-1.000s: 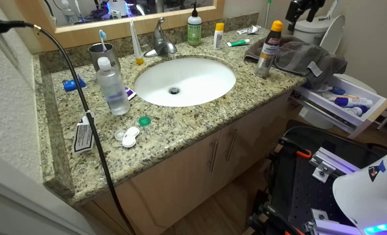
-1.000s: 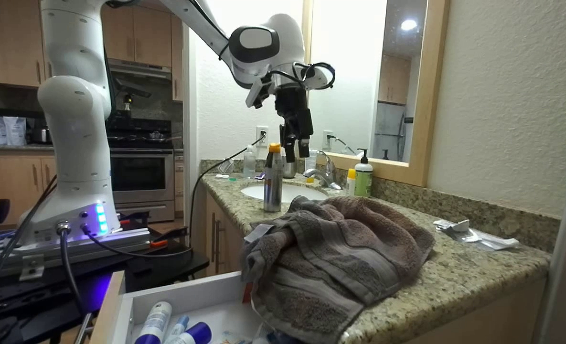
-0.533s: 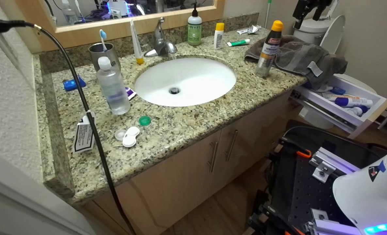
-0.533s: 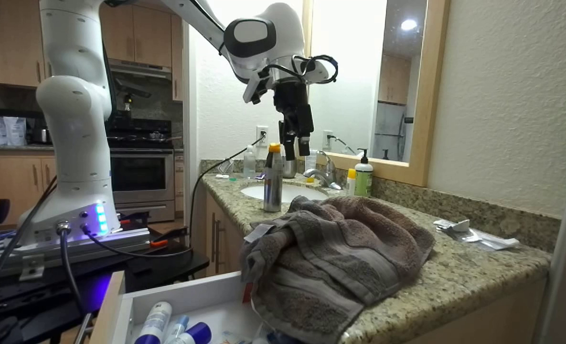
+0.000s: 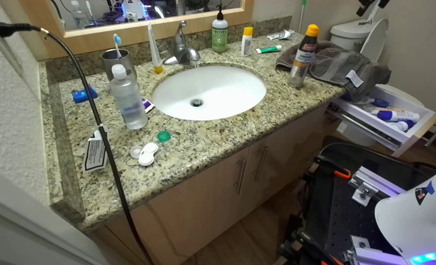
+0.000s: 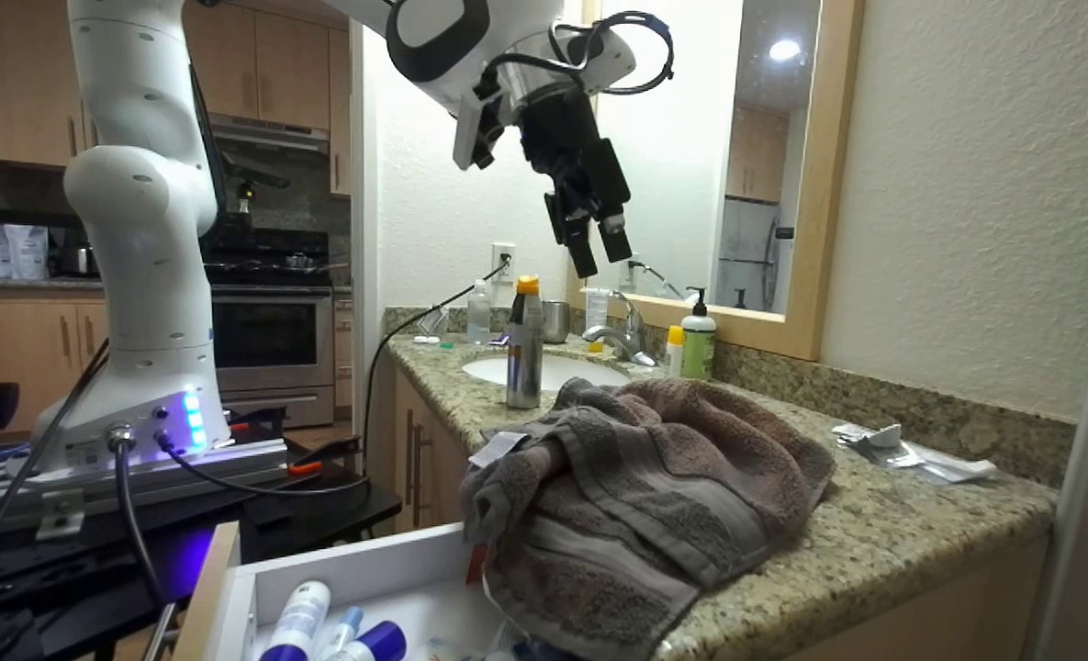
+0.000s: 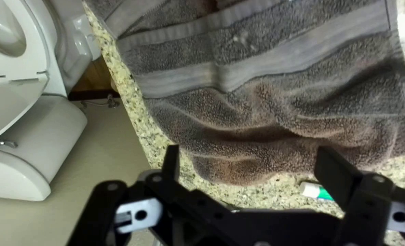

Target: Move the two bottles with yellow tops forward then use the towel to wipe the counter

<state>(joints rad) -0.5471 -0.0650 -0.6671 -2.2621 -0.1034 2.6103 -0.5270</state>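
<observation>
Running along the wall, the granite surface (image 5: 203, 143) is carrying everything the task is asking for. The robot arm (image 6: 140, 248) is holding its wrist end high above it. Jutting out below the front edge, an open drawer (image 6: 351, 569) is sitting under the towel (image 6: 654, 496), which is lying bunched on the surface and drooping over that edge. The tall bottle (image 5: 301, 57), yellow-topped, is standing upright near the front edge, just beside the towel. The jaws are standing wide apart with nothing between them; in the wrist view the towel is lying beyond them, untouched. The smaller bottle (image 5: 246, 42), also yellow-topped, is standing near the back. Smallest, a green-and-white tube (image 5: 269, 48) is lying near the towel.

I am judging the towel stage to be in hand, since the jaws are hanging over cloth rather than either bottle; whether those 2 are sitting where the task is wanting them, I cannot tell. Wiping is not yet happening. The next move is likely calling for lowering onto a raised fold, pinching it, then drawing the towel clear of the tall bottle.
</observation>
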